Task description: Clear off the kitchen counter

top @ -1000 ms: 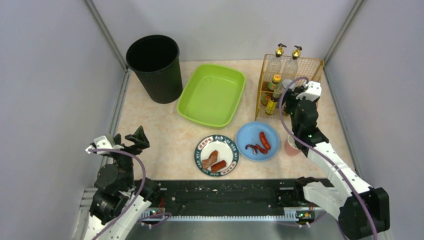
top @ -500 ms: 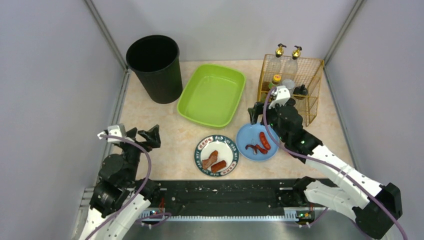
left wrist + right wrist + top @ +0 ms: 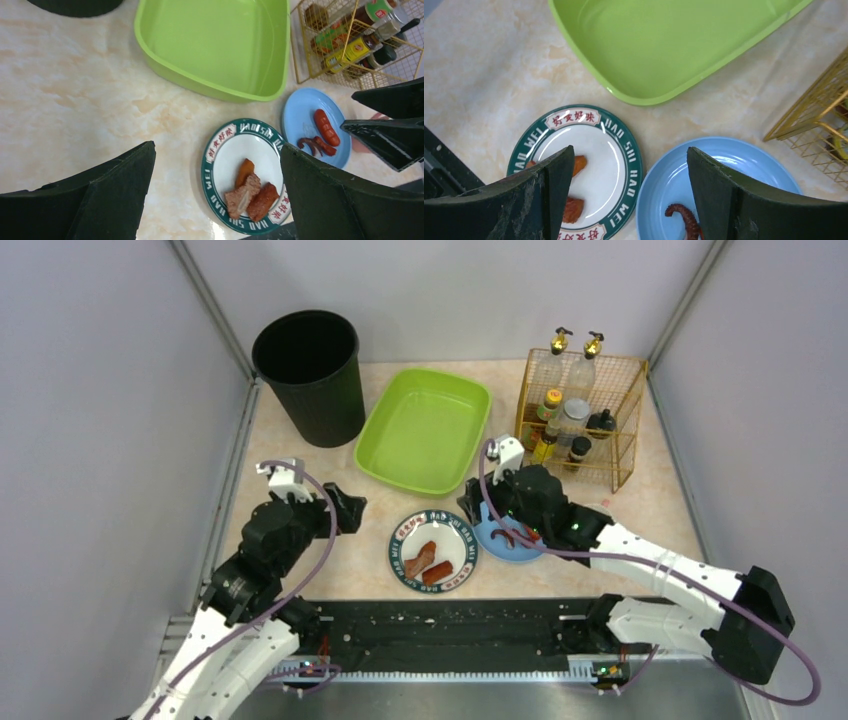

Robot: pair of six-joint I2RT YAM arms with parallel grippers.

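Blue plate [image 3: 734, 170], on the marbled table [image 3: 320, 475] spanning the workspace, lies just beneath the right end effector [image 3: 629, 150], spread wide and empty, while the equally wide left end effector [image 3: 217, 146] hovers farther off, beyond the green-rimmed plate [image 3: 240, 160].

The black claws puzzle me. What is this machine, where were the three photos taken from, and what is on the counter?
Two robot arms bolted side by side. One photo looks down from above; the other two come from cameras on each wrist, so the dark wedges are fingers. The left gripper and right gripper are both open, holding nothing. On the counter: a black bin, a green tray, a wire rack of bottles, a green-rimmed plate with meat pieces, a blue plate with sausages.
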